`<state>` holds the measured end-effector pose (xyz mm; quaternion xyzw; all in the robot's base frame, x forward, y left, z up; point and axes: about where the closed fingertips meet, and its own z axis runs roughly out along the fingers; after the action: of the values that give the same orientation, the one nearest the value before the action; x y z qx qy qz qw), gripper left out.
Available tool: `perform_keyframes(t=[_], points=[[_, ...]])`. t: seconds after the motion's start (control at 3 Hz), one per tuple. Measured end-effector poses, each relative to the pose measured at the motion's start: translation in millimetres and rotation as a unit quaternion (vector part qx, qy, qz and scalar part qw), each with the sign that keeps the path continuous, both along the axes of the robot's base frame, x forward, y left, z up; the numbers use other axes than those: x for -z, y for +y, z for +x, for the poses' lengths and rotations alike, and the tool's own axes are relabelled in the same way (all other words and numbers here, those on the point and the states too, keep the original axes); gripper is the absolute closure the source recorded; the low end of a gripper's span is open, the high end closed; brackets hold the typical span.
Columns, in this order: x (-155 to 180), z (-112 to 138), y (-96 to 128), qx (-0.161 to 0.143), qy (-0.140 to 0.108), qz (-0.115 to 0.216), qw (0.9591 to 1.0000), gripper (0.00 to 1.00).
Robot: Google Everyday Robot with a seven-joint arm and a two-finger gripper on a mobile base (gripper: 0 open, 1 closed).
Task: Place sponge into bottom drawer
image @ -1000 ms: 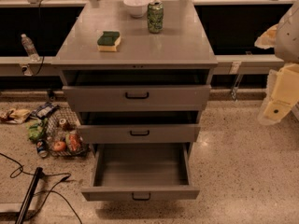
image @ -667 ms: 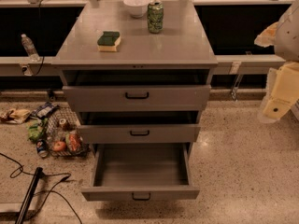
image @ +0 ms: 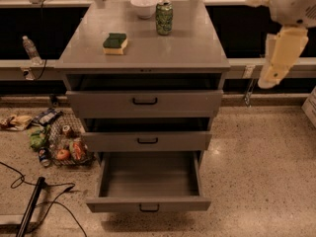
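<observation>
On the grey cabinet top (image: pixel 190 48), toward its left side, the sponge (image: pixel 115 43) lies flat with its dark green scouring layer up and the yellow block beneath. Nothing touches it. Behind it and to the right stands a green soda can (image: pixel 164 18), upright, and just beyond the can, near the back edge, sits a white bowl (image: pixel 144 6).

Below the top, all three grey drawers are pulled out, each one lower reaching further forward. The top drawer (image: pixel 145 102) is open only a little, the middle drawer (image: pixel 147 141) slightly more, and the bottom drawer (image: pixel 148 205) is drawn far out, its deep box showing a bare grey floor, its small black handle centred on the front.

The gripper (image: pixel 277 58) hangs in the upper right, at the end of the pale cream arm, off the cabinet's right side and well apart from the sponge. It is fully open.

On the speckled floor to the left lies a heap of packets and fruit (image: pixel 59 143), with a black cable (image: pixel 34 204) trailing nearer the front. A water bottle (image: pixel 30 48) stands on the ledge at left.
</observation>
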<state>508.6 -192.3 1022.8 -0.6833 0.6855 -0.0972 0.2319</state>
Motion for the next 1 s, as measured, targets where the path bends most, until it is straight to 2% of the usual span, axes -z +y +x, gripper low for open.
perform_keyframes(t=[0.33, 0.67, 1.0], points=[[-26.2, 33.2, 19.0, -0.085, -0.078, -0.012, 0.9932, 0.0], [-32.1, 36.6, 21.9, -0.123, -0.1, -0.033, 0.9868, 0.0], [-32.1, 36.6, 21.9, -0.123, -0.1, -0.033, 0.9868, 0.0]])
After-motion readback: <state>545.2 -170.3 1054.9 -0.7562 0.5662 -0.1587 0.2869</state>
